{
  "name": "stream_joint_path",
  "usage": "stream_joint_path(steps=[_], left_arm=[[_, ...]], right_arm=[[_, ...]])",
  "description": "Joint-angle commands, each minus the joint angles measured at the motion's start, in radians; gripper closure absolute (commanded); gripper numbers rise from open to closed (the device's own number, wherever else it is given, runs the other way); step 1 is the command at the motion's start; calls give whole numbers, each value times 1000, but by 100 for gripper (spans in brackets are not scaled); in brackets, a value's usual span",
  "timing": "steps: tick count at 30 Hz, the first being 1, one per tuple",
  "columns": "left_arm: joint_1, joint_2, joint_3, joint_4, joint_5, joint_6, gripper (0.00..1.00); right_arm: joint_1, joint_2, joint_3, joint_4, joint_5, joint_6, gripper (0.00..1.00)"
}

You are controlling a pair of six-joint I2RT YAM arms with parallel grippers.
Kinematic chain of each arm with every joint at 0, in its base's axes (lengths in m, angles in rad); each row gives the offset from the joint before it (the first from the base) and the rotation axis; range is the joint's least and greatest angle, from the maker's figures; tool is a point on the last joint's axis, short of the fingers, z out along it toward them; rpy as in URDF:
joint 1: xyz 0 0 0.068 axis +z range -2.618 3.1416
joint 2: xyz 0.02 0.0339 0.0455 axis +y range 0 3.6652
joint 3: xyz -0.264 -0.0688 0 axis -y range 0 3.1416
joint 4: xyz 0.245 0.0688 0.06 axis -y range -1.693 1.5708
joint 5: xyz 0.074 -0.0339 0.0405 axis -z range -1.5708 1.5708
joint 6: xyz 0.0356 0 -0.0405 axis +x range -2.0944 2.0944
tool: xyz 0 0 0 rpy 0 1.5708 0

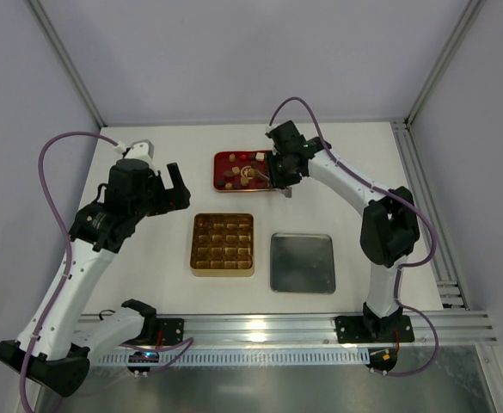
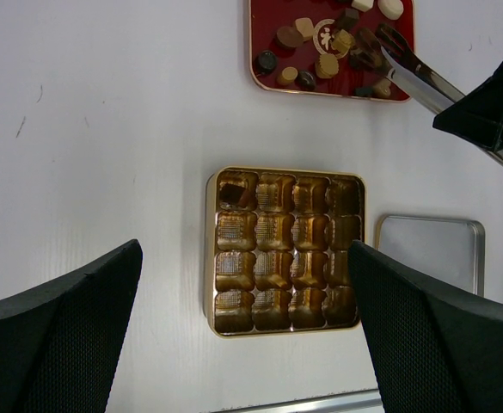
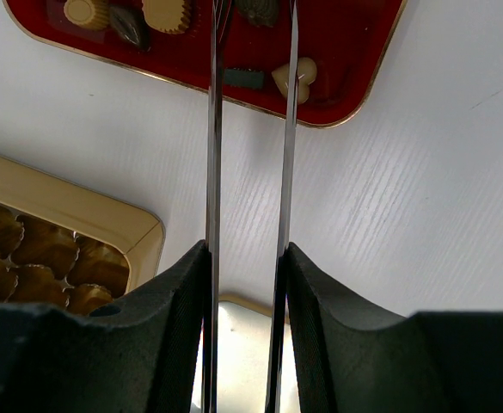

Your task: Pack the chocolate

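Several small chocolates [image 1: 238, 168], dark brown, light brown and cream, lie in the red tray [image 1: 219, 159]. They also show in the left wrist view [image 2: 324, 52] and the right wrist view [image 3: 165, 13]. The gold compartment box [image 1: 193, 245] lies in front of the tray; one dark piece [image 2: 234, 194] sits in a corner compartment. My right gripper [image 1: 281, 168] is shut on thin metal tongs [image 3: 212, 129]. The tong blades stand slightly apart, with their tips over the tray among the pieces. My left gripper [image 1: 174, 185] is open and empty, high above the table, to the left of the box [image 2: 208, 249].
A silver lid [image 1: 303, 262] lies to the right of the gold box and shows in the left wrist view [image 2: 432, 249]. A metal rail [image 1: 260, 325] runs along the table's near edge. Frame posts stand at the back corners.
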State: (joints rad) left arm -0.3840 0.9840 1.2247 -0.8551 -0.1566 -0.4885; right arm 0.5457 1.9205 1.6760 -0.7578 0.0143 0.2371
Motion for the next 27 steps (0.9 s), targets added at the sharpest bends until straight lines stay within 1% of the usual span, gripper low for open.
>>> stream_joint_path(steps=[1,14,16,25,26,27], left_arm=[[-3,-15,25,-5,-3,14,0],[-1,-28,2,7,0,8,0],[-1,-34,-1,5,0,7,0],[-1,-33,4,4,8,7,0],[-1,-34,4,4,6,5,0],[-1,-36,2,4,3,7,0]], right_arm=[[0,9,48,6,16,-16,58],[2,14,27,11,-2,-4,59],[0,9,22,11,-1,1,62],[-1,-8,31,0,7,-7,64],[0,-9,33,2,10,-5,66],[0,-12,34,2,12,-7,66]])
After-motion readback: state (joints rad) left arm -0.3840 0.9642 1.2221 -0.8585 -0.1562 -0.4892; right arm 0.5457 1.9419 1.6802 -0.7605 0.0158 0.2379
